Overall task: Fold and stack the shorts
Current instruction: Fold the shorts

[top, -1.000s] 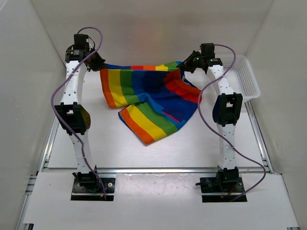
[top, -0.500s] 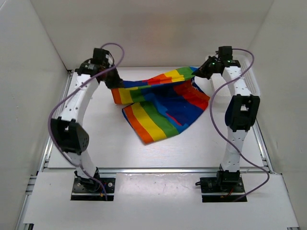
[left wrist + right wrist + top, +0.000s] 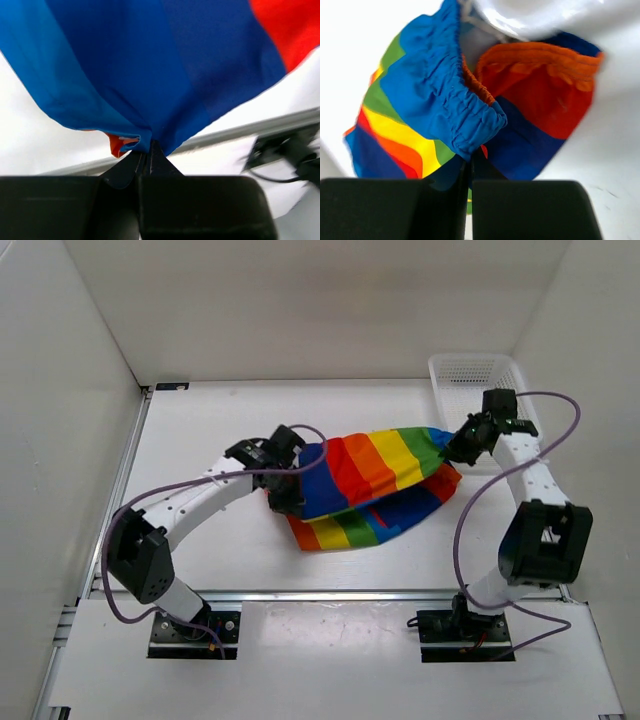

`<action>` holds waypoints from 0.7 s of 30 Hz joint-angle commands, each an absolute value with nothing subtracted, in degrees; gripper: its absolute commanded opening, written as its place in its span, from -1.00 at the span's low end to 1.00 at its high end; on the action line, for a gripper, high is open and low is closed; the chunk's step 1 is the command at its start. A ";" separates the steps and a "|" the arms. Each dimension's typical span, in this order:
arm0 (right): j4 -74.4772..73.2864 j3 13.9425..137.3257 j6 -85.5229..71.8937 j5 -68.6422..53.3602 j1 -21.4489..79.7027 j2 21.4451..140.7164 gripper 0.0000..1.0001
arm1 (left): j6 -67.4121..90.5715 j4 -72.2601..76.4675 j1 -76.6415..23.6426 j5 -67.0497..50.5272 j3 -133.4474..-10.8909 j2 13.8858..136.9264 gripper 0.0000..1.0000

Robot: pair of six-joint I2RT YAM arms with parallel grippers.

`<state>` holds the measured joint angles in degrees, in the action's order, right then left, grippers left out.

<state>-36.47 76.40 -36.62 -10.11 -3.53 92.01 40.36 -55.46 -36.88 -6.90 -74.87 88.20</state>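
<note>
Left gripper [image 3: 284, 492] and right gripper [image 3: 452, 452]: we are clamping both, fingers pressed together on cloth, onto opposite ends of the large, soft, rainbow-striped cloth shorts [image 3: 372, 472]. In the left wrist view we are pinching a blue hemmed fold; in the right wrist view we are pinching a gathered blue band just beside the orange-red waistband [image 3: 540, 55]. The shorts are hanging as a sagging sheet between the arms above the middle of the white table [image 3: 200, 430], with a lower layer lying on the surface beneath; the white plastic mesh basket [image 3: 470, 370] is standing right beside their right end at the far right corner. We are judging the fabric light, limp and apt to slide over itself, so it is probably drooping wherever unsupported; hemmed corners and the elasticated waistband are offering the firmest holds, whereas a single thin layer may slip from the fingers.
</note>
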 commanded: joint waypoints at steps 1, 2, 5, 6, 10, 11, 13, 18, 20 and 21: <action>-35.07 70.59 -35.68 -0.44 -3.87 85.44 -1.00 | 43.32 -54.49 -41.13 -5.27 -71.90 88.50 -0.79; -34.46 68.75 -35.68 0.08 -3.87 85.43 -1.00 | 43.85 -54.49 -41.74 -5.27 -71.37 89.20 -0.74; -34.45 68.73 -35.68 0.09 -3.87 85.51 -1.00 | 43.86 -54.49 -43.85 -6.94 -70.58 89.21 0.31; -34.45 68.73 -35.68 0.09 -3.87 86.04 -1.00 | 43.86 -54.49 -43.86 -6.94 -70.58 89.21 0.81; -34.45 69.26 -35.68 -1.93 -3.87 86.57 -0.96 | 47.10 -57.13 -42.55 -3.16 -68.12 88.60 1.00; -34.45 69.26 -35.68 -1.93 -3.87 86.57 -0.94 | 48.94 -57.13 -41.84 -3.16 -66.29 88.07 1.00; -34.45 69.26 -35.68 -2.46 -3.87 86.57 -0.94 | 50.88 -53.80 -40.79 -3.16 -63.91 88.07 1.00; -34.45 69.26 -35.68 -2.99 -3.87 86.04 -0.89 | 52.91 -45.44 -39.46 -8.17 -59.41 93.49 1.00; -34.45 69.26 -35.68 -3.60 -3.87 85.52 -0.89 | 53.53 -44.13 -40.95 -8.17 -60.73 96.05 1.00; -34.45 69.26 -35.68 -3.60 -3.87 85.52 -0.89 | 53.53 -43.60 -40.96 -8.87 -62.04 97.20 1.00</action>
<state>-35.90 68.77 -36.60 -3.07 -3.68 86.41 51.86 -48.88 -39.88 -6.55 -59.79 95.46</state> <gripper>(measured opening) 0.057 0.992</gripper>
